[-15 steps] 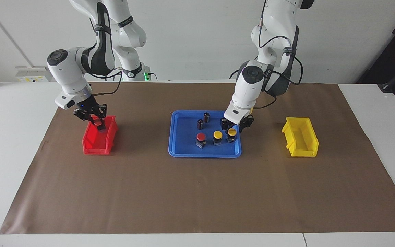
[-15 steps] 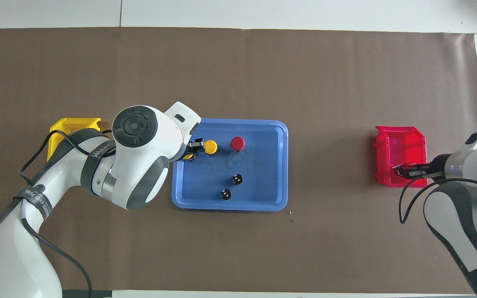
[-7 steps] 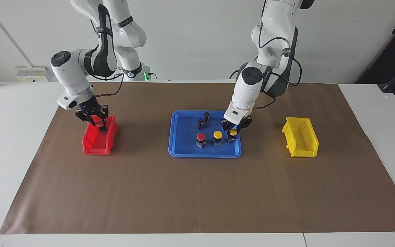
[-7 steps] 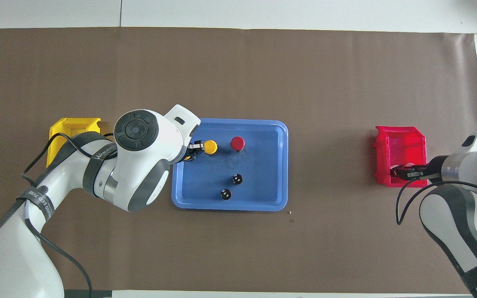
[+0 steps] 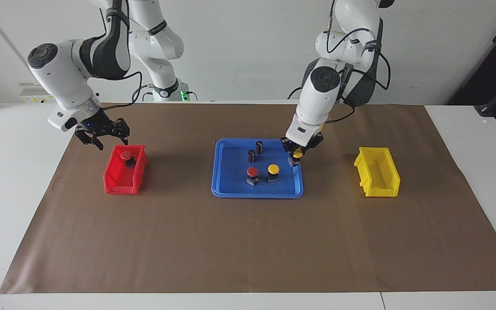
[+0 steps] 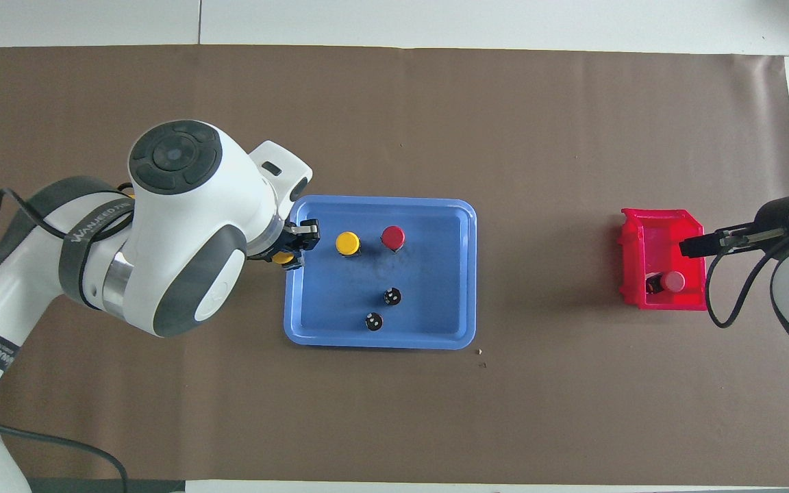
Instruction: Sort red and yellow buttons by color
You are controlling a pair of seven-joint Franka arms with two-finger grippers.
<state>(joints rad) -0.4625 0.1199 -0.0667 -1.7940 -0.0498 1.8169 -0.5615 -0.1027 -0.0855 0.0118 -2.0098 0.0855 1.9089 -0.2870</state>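
Observation:
My left gripper (image 5: 297,154) is shut on a yellow button (image 5: 298,153) and holds it up over the blue tray's (image 5: 230,174) edge at the left arm's end; it also shows in the overhead view (image 6: 292,250). A second yellow button (image 5: 273,169) and a red button (image 5: 252,172) stand in the tray. The other red button (image 5: 126,156) lies in the red bin (image 5: 114,183). My right gripper (image 5: 109,140) is open and empty, raised over the red bin's outer edge.
Two dark capless cylinders (image 5: 258,146) (image 5: 251,156) stand in the tray nearer to the robots than the buttons. An open yellow bin (image 5: 377,172) stands toward the left arm's end of the table. Brown paper covers the table.
My right gripper let the red button go into the red bin and rose away. My left gripper closed on the yellow button and lifted it out of its row in the tray.

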